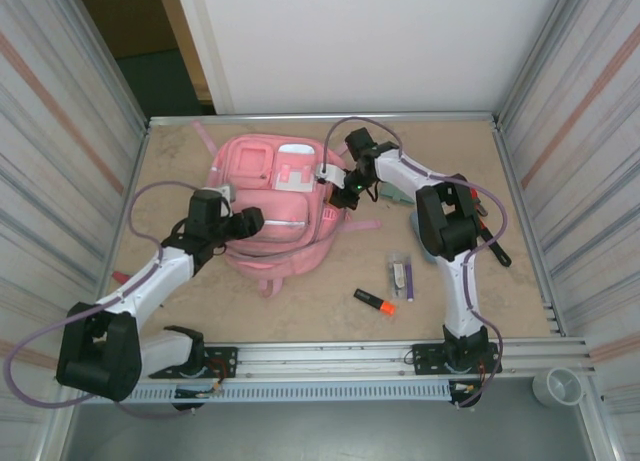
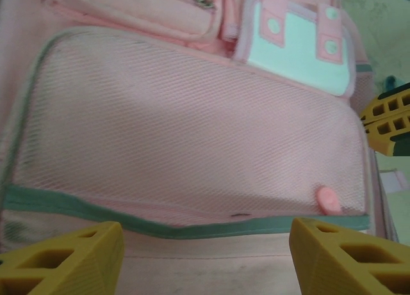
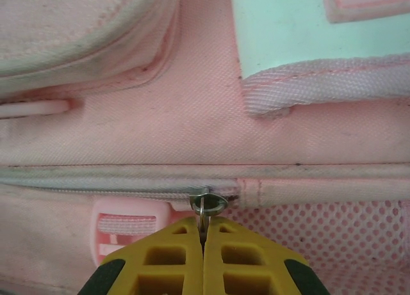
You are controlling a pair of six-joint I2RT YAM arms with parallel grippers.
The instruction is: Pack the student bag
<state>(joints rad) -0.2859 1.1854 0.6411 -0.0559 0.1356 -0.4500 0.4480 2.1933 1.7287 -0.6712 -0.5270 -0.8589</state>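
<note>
On the tabletop's left-centre lies the student bag [image 1: 270, 206], front pockets facing up. My right gripper [image 3: 204, 240] is pinched tight on the metal zip pull [image 3: 208, 204] at the end of the silver zip line [image 3: 96, 183]; I judge that's to draw the compartment open for packing. My left gripper [image 2: 205, 244] hangs over the mesh pocket [image 2: 192, 135], jaws spread, gripping nothing, probably poised to pin the fabric against the tug. An orange highlighter [image 1: 374, 301] and a small clear packet [image 1: 402, 275] wait on the table nearby.
</note>
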